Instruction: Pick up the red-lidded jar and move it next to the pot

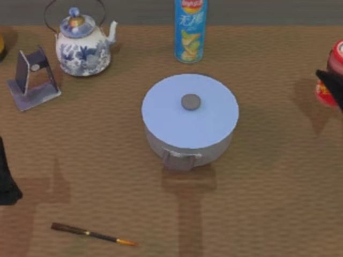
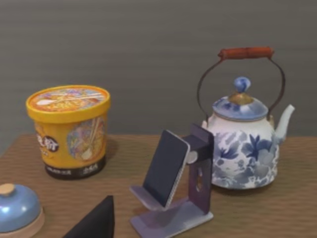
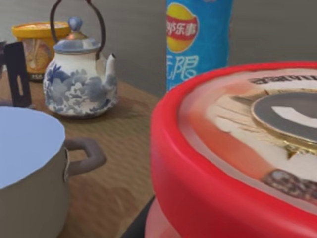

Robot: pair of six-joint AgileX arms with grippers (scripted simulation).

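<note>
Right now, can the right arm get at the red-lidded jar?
Probably yes. The right gripper is already at the red-lidded jar at the table's right edge, and the right wrist view shows the lid close up. The pot and chip can stand well clear. The left arm is parked far left.

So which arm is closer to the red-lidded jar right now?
Right. The right gripper is right at the red-lidded jar by the table's right edge; the left arm sits far off at the left edge.

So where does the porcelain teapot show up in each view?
Top view: teapot at the far left of the table, beside the phone stand.
Left wrist view: at the right, behind the stand.
Right wrist view: upper left, beyond the pot.
Shared landmark: the phone stand.
</note>
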